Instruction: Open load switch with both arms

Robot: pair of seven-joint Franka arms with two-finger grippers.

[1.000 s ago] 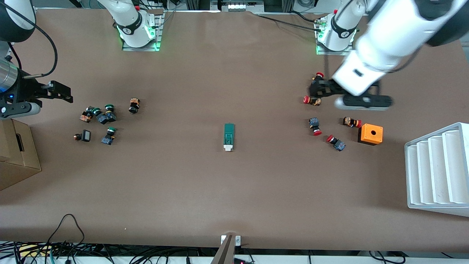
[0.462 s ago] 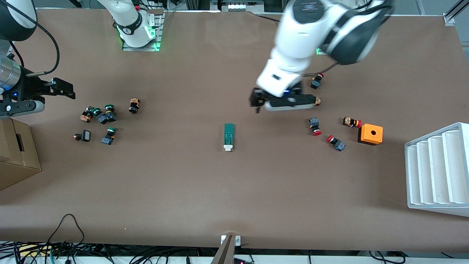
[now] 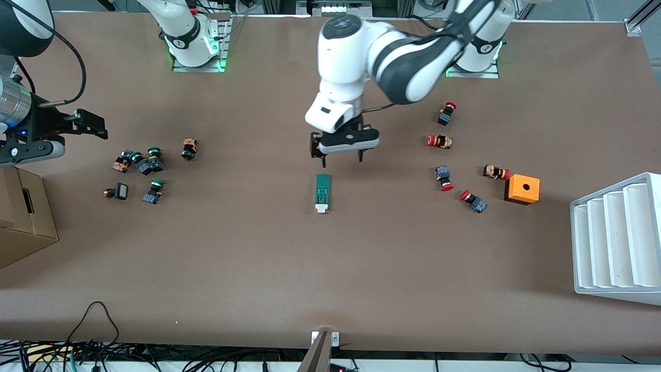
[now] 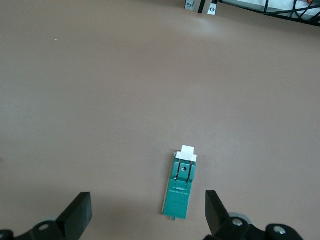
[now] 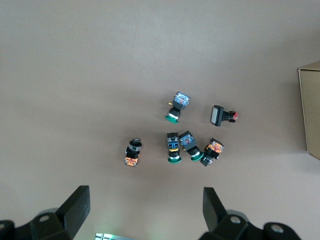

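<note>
The load switch (image 3: pixel 323 193), a narrow dark-green block, lies flat at the table's middle. Its white tab (image 3: pixel 321 208) is at the end nearer the front camera. My left gripper (image 3: pixel 342 157) hangs open over the table, just off the switch's green end and not touching it. In the left wrist view the load switch (image 4: pixel 181 187) lies below the left gripper (image 4: pixel 147 215), closer to one finger (image 4: pixel 215 210). My right gripper (image 3: pixel 95 125) waits open in the air at the right arm's end of the table. The right gripper (image 5: pixel 145 210) holds nothing.
Several green-capped push buttons (image 3: pixel 142 165) lie scattered below the right gripper, beside a cardboard box (image 3: pixel 20 217). Red-capped buttons (image 3: pixel 444 178), an orange box with a hole (image 3: pixel 522 188) and a white ribbed rack (image 3: pixel 614 237) sit toward the left arm's end.
The left arm has swung from over the red-capped buttons to the table's middle and now hangs by the load switch, still open. The right gripper has barely shifted.
</note>
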